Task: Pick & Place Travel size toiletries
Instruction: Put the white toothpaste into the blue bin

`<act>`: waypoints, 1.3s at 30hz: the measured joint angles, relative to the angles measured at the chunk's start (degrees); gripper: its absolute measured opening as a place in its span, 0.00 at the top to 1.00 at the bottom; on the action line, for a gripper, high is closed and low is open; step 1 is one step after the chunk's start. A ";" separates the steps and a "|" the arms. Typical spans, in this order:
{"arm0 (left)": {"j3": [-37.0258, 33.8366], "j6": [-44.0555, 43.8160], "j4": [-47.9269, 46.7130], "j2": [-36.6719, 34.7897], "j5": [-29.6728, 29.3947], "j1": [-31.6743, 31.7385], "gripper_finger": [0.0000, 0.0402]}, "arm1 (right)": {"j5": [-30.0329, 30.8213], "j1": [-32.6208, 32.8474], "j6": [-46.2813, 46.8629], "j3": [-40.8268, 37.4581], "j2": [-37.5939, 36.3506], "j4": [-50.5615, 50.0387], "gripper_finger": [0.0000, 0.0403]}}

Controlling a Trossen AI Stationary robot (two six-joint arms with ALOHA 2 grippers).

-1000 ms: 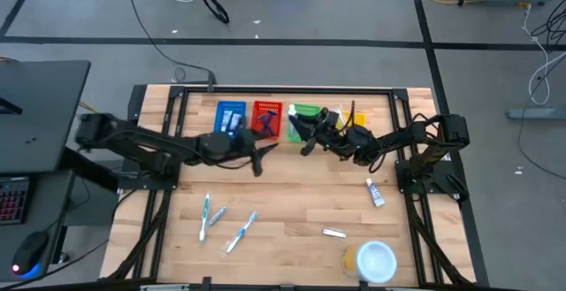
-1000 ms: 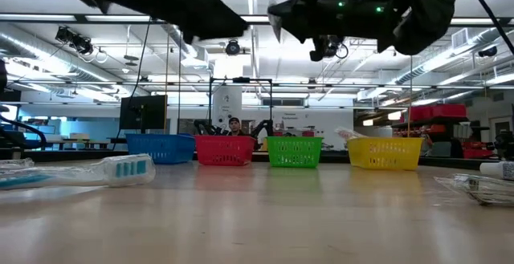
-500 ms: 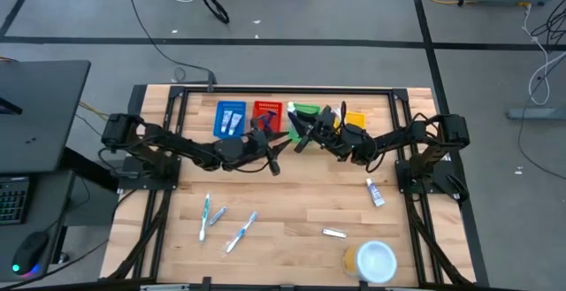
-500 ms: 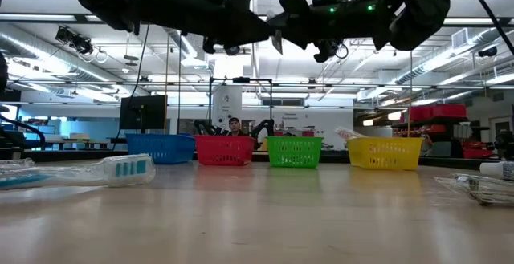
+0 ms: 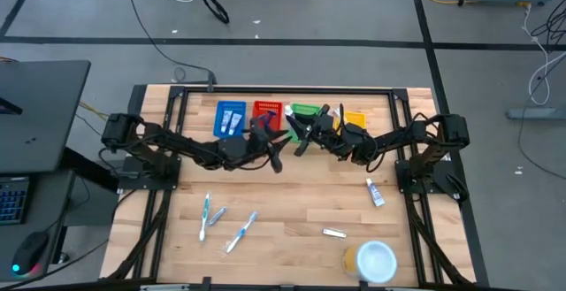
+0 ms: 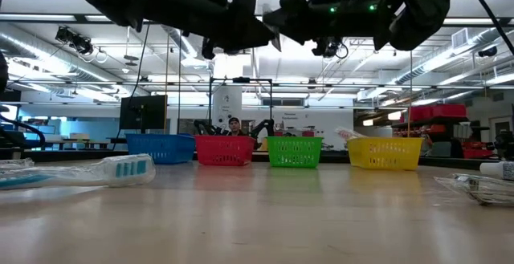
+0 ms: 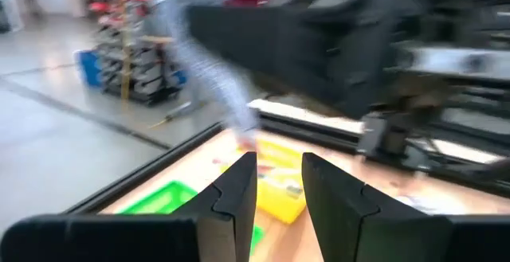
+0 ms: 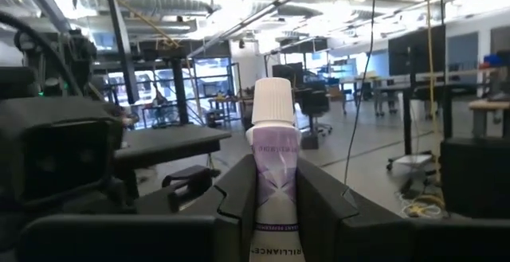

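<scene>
1. Right gripper (image 8: 275, 202) is clamped on a small white-capped tube with a purple label (image 8: 273, 174), cap pointing outward, held in the air above the green plastic basket (image 5: 305, 119).
2. Left gripper (image 7: 279, 186) hangs close by near the red plastic basket (image 5: 265, 117), fingers a little apart with nothing between them.
3. Blue plastic basket (image 5: 231, 118) holds white-and-blue items; the yellow plastic basket (image 5: 354, 119) closes the row.
4. Slim white-and-teal toothbrushes (image 5: 206, 216) and a white-and-blue tube (image 5: 376, 193) lie on the wooden table (image 5: 292, 207).
</scene>
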 joint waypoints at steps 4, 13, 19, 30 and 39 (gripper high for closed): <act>0.00 -1.30 -0.62 0.00 -3.11 0.07 0.73 | -0.04 0.34 -3.59 0.01 0.00 0.08 0.81; 0.00 -1.31 -0.40 0.00 -0.56 0.31 0.73 | -4.50 0.74 -5.03 0.01 0.01 0.92 0.81; -0.02 -2.23 -0.09 0.00 -0.34 0.31 0.73 | -8.13 0.70 -3.31 0.02 -0.01 1.72 0.81; -0.04 -2.16 0.89 0.00 -0.54 0.33 0.73 | -9.14 0.79 -3.09 0.08 -0.03 -1.38 0.81; -0.04 -2.19 0.91 -0.04 -0.66 0.42 0.73 | -9.11 0.79 -3.09 0.08 -0.03 -0.54 0.81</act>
